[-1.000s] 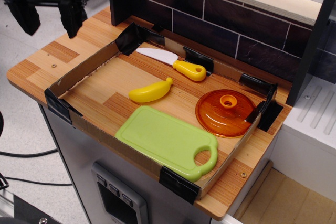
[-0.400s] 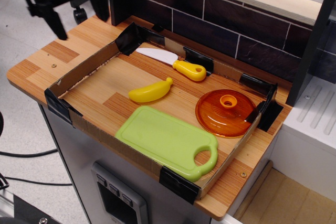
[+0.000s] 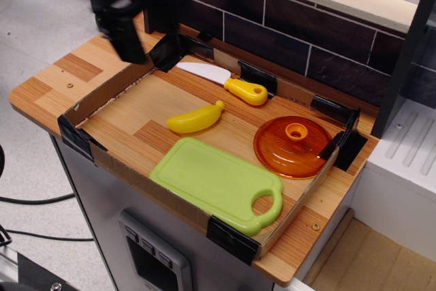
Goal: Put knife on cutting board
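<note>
The knife (image 3: 227, 82) lies at the back of the cardboard tray, white blade pointing left and yellow handle to the right. The lime-green cutting board (image 3: 212, 180) lies flat at the tray's front, its handle hole to the right, with nothing on it. My gripper (image 3: 145, 26) hangs above the tray's back left corner, left of the knife blade and above it. Its black fingers (image 3: 127, 37) stand apart and hold nothing.
A yellow toy banana (image 3: 195, 118) lies between the knife and the board. A round orange lid (image 3: 293, 146) sits at the tray's right. The low cardboard tray wall (image 3: 109, 86) with black corner clips rings everything. A dark brick-pattern wall stands behind.
My gripper has moved right and down from the far left edge of the view toward the tray's back left corner. The objects have not moved.
</note>
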